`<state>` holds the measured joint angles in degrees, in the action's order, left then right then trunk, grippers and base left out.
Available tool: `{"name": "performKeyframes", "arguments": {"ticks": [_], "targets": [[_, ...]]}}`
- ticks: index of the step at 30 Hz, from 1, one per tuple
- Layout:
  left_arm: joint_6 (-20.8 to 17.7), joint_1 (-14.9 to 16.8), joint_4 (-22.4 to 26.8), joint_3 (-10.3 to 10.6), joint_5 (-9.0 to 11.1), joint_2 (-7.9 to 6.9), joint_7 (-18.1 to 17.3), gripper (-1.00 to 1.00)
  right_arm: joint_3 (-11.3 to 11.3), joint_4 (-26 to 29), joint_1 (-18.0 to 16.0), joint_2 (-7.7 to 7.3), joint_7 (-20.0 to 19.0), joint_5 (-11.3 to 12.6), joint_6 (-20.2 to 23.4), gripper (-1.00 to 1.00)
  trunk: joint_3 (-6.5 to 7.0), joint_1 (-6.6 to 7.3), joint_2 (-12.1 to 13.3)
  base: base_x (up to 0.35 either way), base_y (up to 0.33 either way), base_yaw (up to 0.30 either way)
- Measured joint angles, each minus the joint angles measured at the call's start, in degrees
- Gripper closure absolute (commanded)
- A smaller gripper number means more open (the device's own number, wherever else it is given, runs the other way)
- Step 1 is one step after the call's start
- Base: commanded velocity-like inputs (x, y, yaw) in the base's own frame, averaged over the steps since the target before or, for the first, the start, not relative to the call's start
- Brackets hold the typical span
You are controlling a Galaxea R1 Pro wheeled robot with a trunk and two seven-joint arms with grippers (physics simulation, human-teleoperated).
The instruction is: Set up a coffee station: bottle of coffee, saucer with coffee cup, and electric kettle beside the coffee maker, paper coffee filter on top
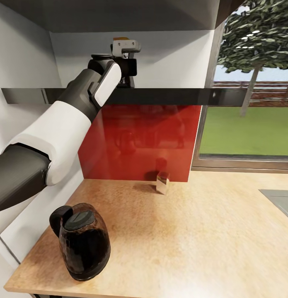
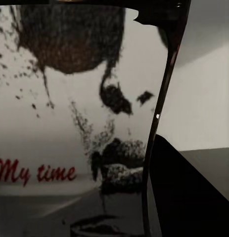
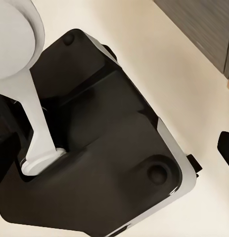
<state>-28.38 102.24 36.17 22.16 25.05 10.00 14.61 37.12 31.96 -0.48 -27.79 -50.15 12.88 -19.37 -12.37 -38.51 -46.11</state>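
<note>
Where red backsplash (image 1: 139, 140) ends: tan kitchen countertop (image 1: 193, 240), electric kettle (image 1: 81, 244), window (image 1: 247, 103).

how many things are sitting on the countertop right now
2. The kettle stands near the countertop's front left corner. A small shiny box stands at the back, against the red splashback. Anything beyond the frame's edges could be missed.

Left gripper (image 1: 126, 66) up at kitchen shelf (image 1: 168, 96), beside bottle of coffee (image 1: 121, 44); electric kettle (image 1: 83, 242) on kitchen countertop (image 1: 181, 244).
</note>
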Motion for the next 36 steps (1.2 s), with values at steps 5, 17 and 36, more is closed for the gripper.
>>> {"name": "performKeyframes", "arguments": {"ticks": [5,17,36], "targets": [[0.0,0.0,0.0,0.0,0.0,0.0,0.0,1.0,0.0,0.0,0.0,-0.04,0.0,0.0,0.0,-1.0,0.0,0.0,0.0,0.0,0.0,0.0],[0.0,0.0,0.1,0.1,0.0,0.0,0.0,1.0,0.0,0.0,0.0,-0.08,-0.1,0.1,0.0,-1.0,2.16,2.63,4.8,0.0,0.0,0.0],[0.0,0.0,0.5,0.1,0.0,0.0,0.0,1.0,-0.2,0.0,0.0,-0.17,-0.1,0.2,0.0,-1.0,2.16,2.6,4.8,-0.192,0.0,0.0]]}}
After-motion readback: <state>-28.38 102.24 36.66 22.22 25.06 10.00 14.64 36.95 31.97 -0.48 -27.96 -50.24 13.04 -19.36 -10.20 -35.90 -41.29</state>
